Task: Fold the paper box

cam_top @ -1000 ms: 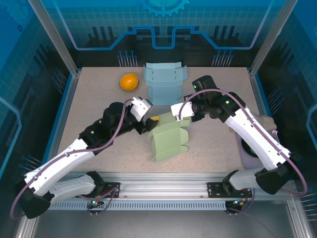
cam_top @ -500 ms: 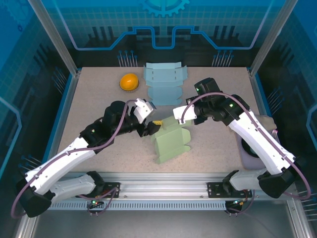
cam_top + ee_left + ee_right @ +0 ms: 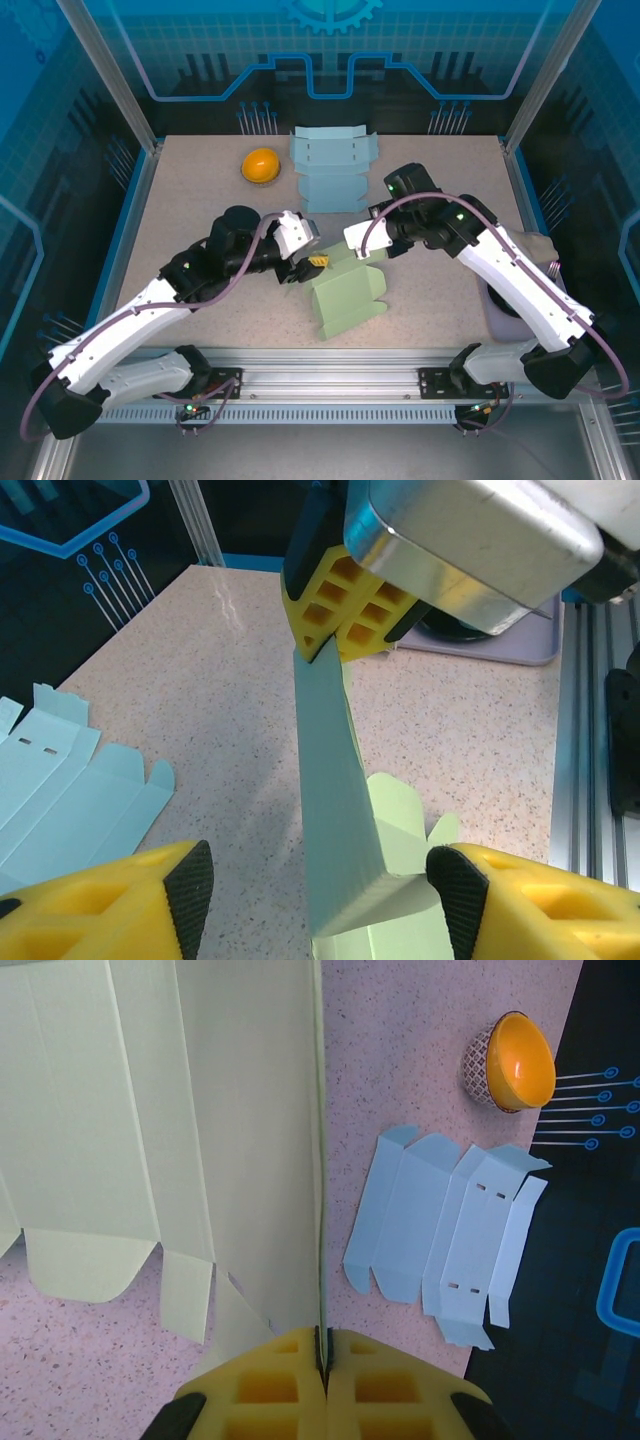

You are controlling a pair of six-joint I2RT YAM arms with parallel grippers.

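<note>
Right claw [image 3: 322, 1345] is pinched shut on the edge of the green box [image 3: 200, 1110], holding one panel upright off the tabletop [image 3: 200, 680]. Left claw [image 3: 320, 880] stands wide with that panel dead ahead between its fingers (touching neither, by the look of it), long edge running straight away toward its partner. Left sits free, so the sideways push looks like its job.

- No text, label, brand or number can be read anywhere.
- The back wall [image 3: 330, 60] carries blue line drawings, a gear outline among them, without letters.
</note>
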